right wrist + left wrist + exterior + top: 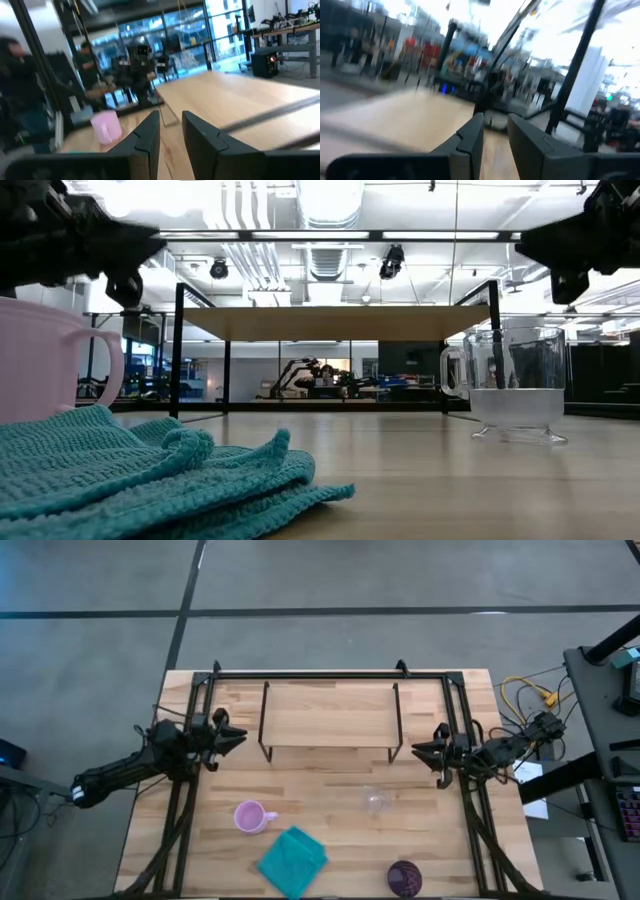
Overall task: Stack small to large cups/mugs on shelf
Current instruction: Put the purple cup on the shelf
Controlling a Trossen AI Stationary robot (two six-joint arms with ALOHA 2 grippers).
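In the high view the low wood shelf [330, 715] stands on thin black legs at the table's far middle. The pink mug [250, 817] sits near-left, with its handle toward the right. The clear glass cup [377, 802] stands near the middle, and the dark purple tumbler [404, 878] stands by the near edge. My left gripper [238, 737] hovers left of the shelf and my right gripper [418, 750] hovers right of it. Both point inward, narrowly open and holding nothing. The low view shows the mug [45, 365] and the glass cup [515, 385] standing upright on the table.
A crumpled teal cloth [294, 860] lies near the table's front edge, between the mug and the tumbler. The black outer frame [205, 690] runs along the left, right and far sides. People [20, 100] show in the room beyond the table. Bare wood lies in front of the shelf.
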